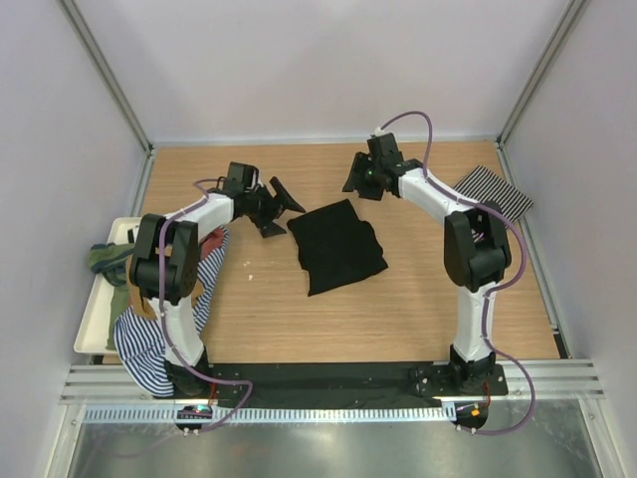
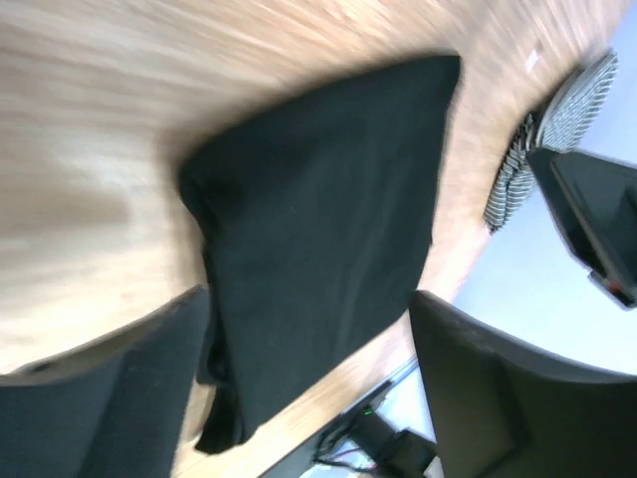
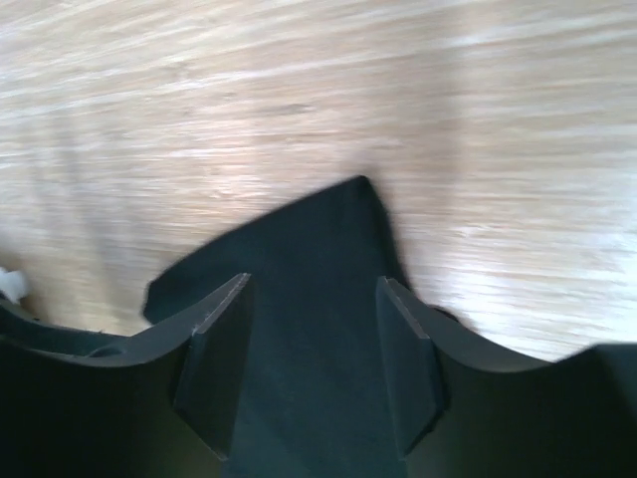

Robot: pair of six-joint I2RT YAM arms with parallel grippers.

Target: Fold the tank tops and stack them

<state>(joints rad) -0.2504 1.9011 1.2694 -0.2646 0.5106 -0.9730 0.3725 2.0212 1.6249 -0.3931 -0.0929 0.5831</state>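
Along the wooden table's point(image 1: 418, 309) left edge, rumpled soft tops point(image 1: 139, 344) fill a white tray point(image 1: 88, 329). The left gripper point(image 1: 282, 212) is splayed and empty beside the matte black tank top point(image 1: 336, 246), a rough square mid-table. The right gripper point(image 3: 311, 299) gapes near its far corner. The finely striped top point(image 1: 495, 189) lies far right.

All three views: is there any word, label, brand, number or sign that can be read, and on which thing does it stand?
No text can be read in any view.
black tank top: plain cloth, no print or tag showing.
striped tank top: only stripes, no lettering.
white tray: no label showing.
Both wrist views are blurred; any small marking there cannot be read.
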